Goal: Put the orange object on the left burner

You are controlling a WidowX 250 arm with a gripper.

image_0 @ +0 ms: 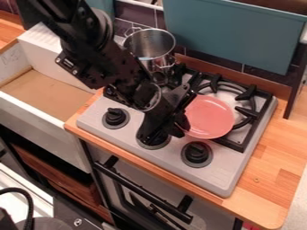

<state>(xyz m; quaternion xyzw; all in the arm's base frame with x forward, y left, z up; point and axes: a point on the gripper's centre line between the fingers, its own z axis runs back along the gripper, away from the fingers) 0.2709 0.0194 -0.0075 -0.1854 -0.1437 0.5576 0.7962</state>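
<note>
The gripper (162, 132) hangs low over the front of the stove, above the middle knob, with its fingers close together. A round salmon-orange plate (208, 117) lies over the front left part of the right burner. Its left edge meets the gripper's right side in the view; whether they touch, I cannot tell. The arm covers most of the left burner, where a tall steel pot (150, 44) stands at the back.
Black grates (244, 143) and three knobs, among them the right one (196, 154), are on the stove (221, 179). A white sink (36, 114) is at the left. Behind the stove stands a teal panel (234, 33). Wooden counter (277, 157) borders the right side.
</note>
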